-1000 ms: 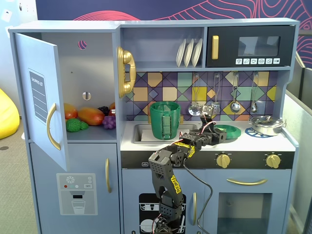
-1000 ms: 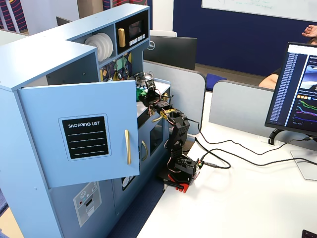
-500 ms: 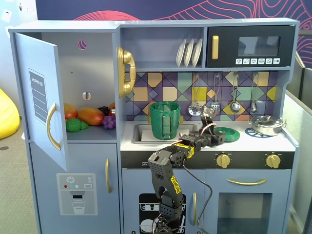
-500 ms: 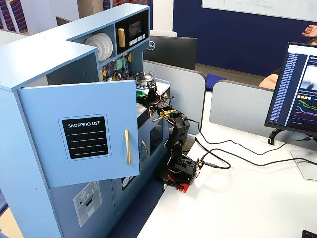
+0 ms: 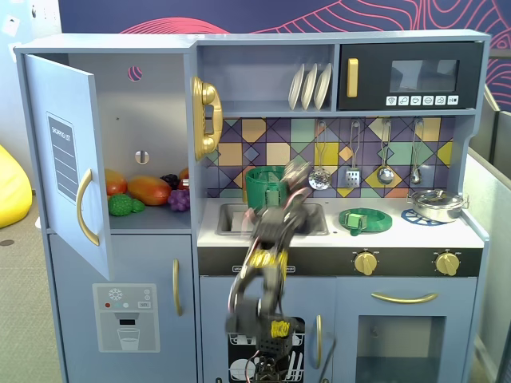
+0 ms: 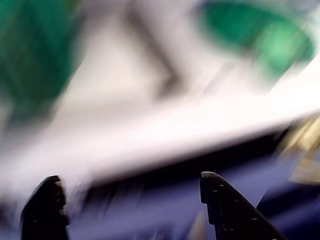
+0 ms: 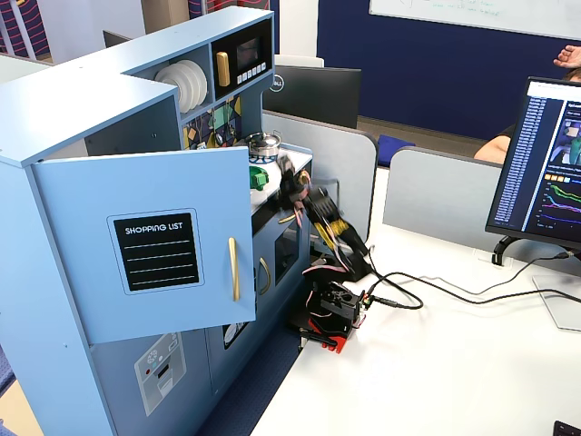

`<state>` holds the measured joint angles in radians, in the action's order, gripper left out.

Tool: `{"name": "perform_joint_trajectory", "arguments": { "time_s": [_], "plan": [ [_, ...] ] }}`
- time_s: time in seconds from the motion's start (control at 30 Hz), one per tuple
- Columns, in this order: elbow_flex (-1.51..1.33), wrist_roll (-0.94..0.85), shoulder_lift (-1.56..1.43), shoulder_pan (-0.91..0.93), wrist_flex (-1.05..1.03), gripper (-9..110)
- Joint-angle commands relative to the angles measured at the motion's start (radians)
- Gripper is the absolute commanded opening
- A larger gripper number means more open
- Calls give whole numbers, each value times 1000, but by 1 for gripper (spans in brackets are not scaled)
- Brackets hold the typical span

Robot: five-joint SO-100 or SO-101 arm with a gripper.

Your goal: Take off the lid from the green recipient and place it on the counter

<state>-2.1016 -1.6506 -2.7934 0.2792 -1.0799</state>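
The green lid (image 5: 365, 219) lies flat on the pale counter (image 5: 319, 235), right of the sink and apart from the pot. The tall green recipient (image 5: 263, 185) stands uncovered in the sink. My gripper (image 5: 294, 177) is blurred in front of the pot's right side. In the wrist view the gripper (image 6: 129, 180) is open and empty, with its two black fingertips wide apart. There the pot is a green blur (image 6: 30, 50) at upper left and the lid a green blur (image 6: 260, 30) at upper right. In the side fixed view the gripper (image 7: 289, 177) is beside the lid (image 7: 260, 177).
A shiny steel pan (image 5: 437, 204) with its silver lid sits at the counter's right end. The sink (image 5: 231, 217) lies behind the arm. The cupboard door (image 5: 68, 159) stands open at left, with toy food on its shelf. Utensils hang on the back wall.
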Motion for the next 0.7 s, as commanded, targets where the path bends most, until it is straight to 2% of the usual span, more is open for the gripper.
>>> {"name": "perform_joint_trajectory", "arguments": {
  "time_s": [0.0,0.1,0.23,0.4,0.67],
  "plan": [
    [-199,28,-216,-178,-178,18],
    [-337,84,-218,-207,-179,15],
    [-555,11,-225,-202,-149,12],
    [-755,87,-264,-238,-107,11],
    [-868,178,-359,-279,-258,10]
  ]
}}
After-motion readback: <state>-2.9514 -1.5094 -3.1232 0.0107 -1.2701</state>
